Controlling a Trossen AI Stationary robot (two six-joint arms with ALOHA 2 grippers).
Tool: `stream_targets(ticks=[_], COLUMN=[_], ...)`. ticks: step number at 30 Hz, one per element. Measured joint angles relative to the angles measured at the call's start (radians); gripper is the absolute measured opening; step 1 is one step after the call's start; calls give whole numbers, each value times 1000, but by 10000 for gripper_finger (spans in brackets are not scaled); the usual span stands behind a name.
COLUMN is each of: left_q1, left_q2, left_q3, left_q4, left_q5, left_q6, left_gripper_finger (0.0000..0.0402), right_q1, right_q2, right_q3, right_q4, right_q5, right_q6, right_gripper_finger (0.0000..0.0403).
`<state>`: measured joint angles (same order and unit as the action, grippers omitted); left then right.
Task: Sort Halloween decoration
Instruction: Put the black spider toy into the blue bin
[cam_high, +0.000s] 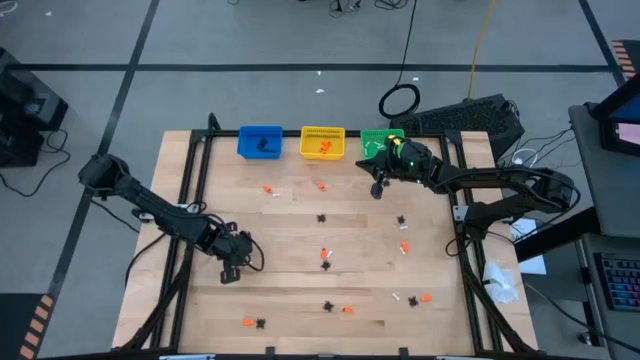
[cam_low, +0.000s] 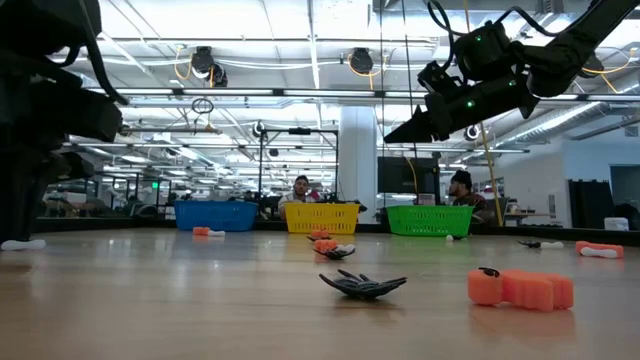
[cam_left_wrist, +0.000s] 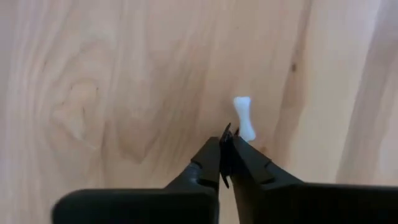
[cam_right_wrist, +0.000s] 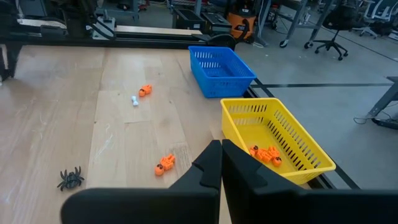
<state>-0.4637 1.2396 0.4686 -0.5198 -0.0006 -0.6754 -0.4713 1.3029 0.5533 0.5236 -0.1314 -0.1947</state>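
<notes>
Small Halloween decorations lie scattered on the wooden table: black spidery ones (cam_high: 322, 217), orange ones (cam_high: 268, 188) and white ones (cam_high: 396, 296). My left gripper (cam_high: 232, 268) is down at the table's left side. It points steeply down and is shut, with a thin black sliver (cam_left_wrist: 226, 132) showing between its fingertips. A white bone-shaped trinket (cam_left_wrist: 244, 117) lies flat on the wood just beyond them. My right gripper (cam_high: 378, 188) hangs shut and empty above the table, in front of the green bin (cam_high: 378, 143). My left gripper pinches a tiny black trinket between its two fingertips (cam_left_wrist: 214, 149); only a thin black edge (cam_left_wrist: 226, 132) sticks out past them. The fingers come from above, pointing steeply down at the tabletop. I cannot tell whether the trinket is off the wood.
A blue bin (cam_high: 259, 141), a yellow bin (cam_high: 322, 142) holding orange pieces (cam_right_wrist: 266, 153), and the green bin stand in a row at the far edge. A black spider (cam_low: 362, 285) and an orange piece (cam_low: 520, 288) lie near the front. A black frame (cam_high: 190, 200) borders the table.
</notes>
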Motion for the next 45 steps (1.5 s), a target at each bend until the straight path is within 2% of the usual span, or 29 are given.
stream_targets(ticks=[3, 8, 13, 24, 30, 32, 40, 45], left_q1=[20, 92, 195, 588, 826, 906, 1190, 1292], left_q2=[1, 5, 4, 3, 2, 2, 40, 153], left_q3=[7, 48, 84, 191, 264, 283, 291, 290], left_q4=[17, 3, 6, 64, 97, 107, 230, 287], left_q5=[-8, -89, -94, -121, -238, -248, -225, -88], left_q6=[-1, 5, 103, 409, 529, 566, 686, 690], left_gripper_finger=[6, 6, 6, 6, 6, 6, 6, 6], right_q1=[0, 0, 0, 0, 0, 0, 0, 0], right_q2=[0, 0, 0, 0, 0, 0, 0, 0], right_q3=[0, 0, 0, 0, 0, 0, 0, 0], right_q4=[0, 0, 0, 1, 1, 1, 1, 0], right_q5=[0, 0, 0, 0, 0, 0, 0, 0], right_q6=[0, 0, 0, 0, 0, 0, 0, 0], right_gripper_finger=[0, 0, 0, 0, 0, 0, 0, 0])
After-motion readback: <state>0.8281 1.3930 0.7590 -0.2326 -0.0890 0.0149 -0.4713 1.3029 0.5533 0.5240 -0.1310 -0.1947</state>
